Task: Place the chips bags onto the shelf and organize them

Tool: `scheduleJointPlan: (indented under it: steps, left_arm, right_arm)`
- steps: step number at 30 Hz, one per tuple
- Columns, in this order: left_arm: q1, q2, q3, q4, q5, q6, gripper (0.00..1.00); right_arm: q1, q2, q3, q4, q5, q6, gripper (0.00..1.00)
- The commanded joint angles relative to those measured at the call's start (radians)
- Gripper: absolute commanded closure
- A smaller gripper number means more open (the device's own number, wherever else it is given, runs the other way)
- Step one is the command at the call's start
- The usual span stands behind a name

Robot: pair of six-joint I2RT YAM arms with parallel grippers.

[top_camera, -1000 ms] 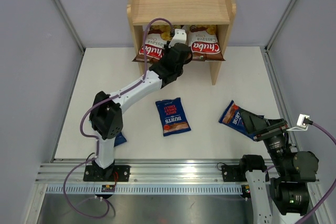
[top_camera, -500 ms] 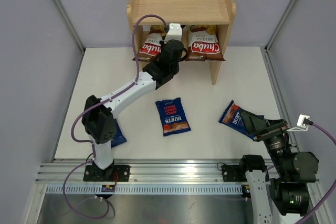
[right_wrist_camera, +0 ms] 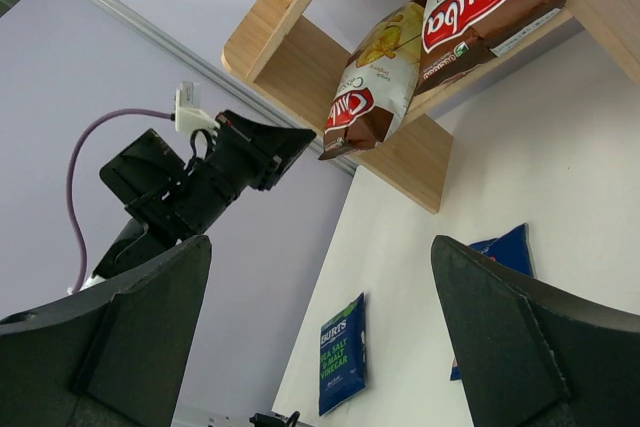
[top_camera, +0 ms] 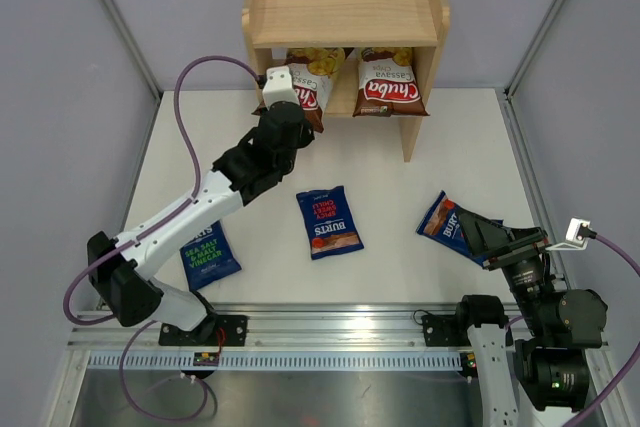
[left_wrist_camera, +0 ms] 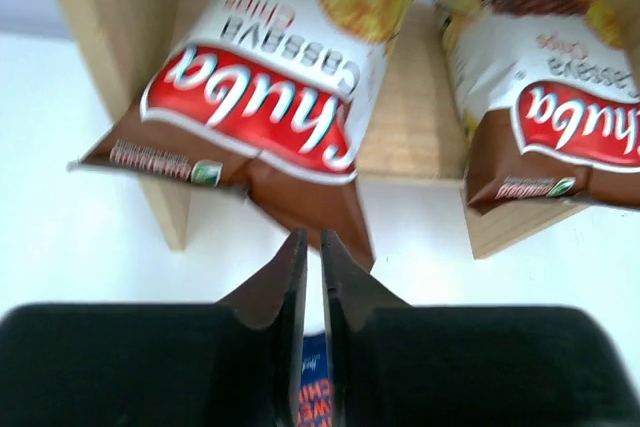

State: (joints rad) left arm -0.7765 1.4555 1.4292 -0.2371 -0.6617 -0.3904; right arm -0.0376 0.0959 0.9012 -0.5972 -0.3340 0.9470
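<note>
The fingers (left_wrist_camera: 290, 277) of the left gripper (left_wrist_camera: 308, 247) are pressed almost together, only a thin slit between them and nothing in it. Their tips sit just beside the low corner of the left Chuba bag (left_wrist_camera: 255, 97); whether they touch it cannot be told. That brown bag lies tilted on the lower tier of the shelf (top_camera: 345, 37), its bottom end hanging out over the front edge. The right Chuba bag (top_camera: 388, 82) lies beside it on the same tier, straighter, and also overhangs the edge. The top tier of the wooden shelf holds no bag.

The left arm reaches from its base at the near edge across the white table (top_camera: 400, 177) towards the shelf front.

Near the right base, the fingers (right_wrist_camera: 130, 337) of the right gripper (top_camera: 478, 234) are spread wide and grip nothing. They hang over the edge of one blue Burts bag (top_camera: 441, 215), which lies flat on the table. A second Burts bag (top_camera: 329, 222) lies flat mid-table, well apart from the shelf. The third Burts bag (top_camera: 209, 254), marked sea salt and vinegar, lies at the near left beside the left arm
</note>
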Motion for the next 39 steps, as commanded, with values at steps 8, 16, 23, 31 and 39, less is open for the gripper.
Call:
scheduleJointPlan:
  steps: [8,16,23,31,39]
  left_arm:
    - [0.051,-0.04,-0.161,-0.007,0.14,-0.134,0.91]
    - [0.077,0.129,-0.029,0.087,0.251,-0.11,0.91]
    - [0.114,0.2,0.016,0.163,0.252,-0.111,0.91]
    - [0.137,0.229,0.076,0.156,0.175,-0.11,0.91]
    - [0.132,0.103,-0.081,0.183,0.263,-0.14,0.82]
  right_arm:
    - [-0.002,0.005,0.008,0.047,-0.01,0.009,0.01]
    - [-0.002,0.004,0.016,0.034,-0.003,-0.004,0.01]
    - [-0.002,0.001,0.038,0.005,0.015,-0.031,0.01]
    - [-0.002,-0.005,0.031,-0.001,0.015,-0.03,0.01]
    - [-0.002,-0.004,0.016,0.007,0.012,-0.033,0.01]
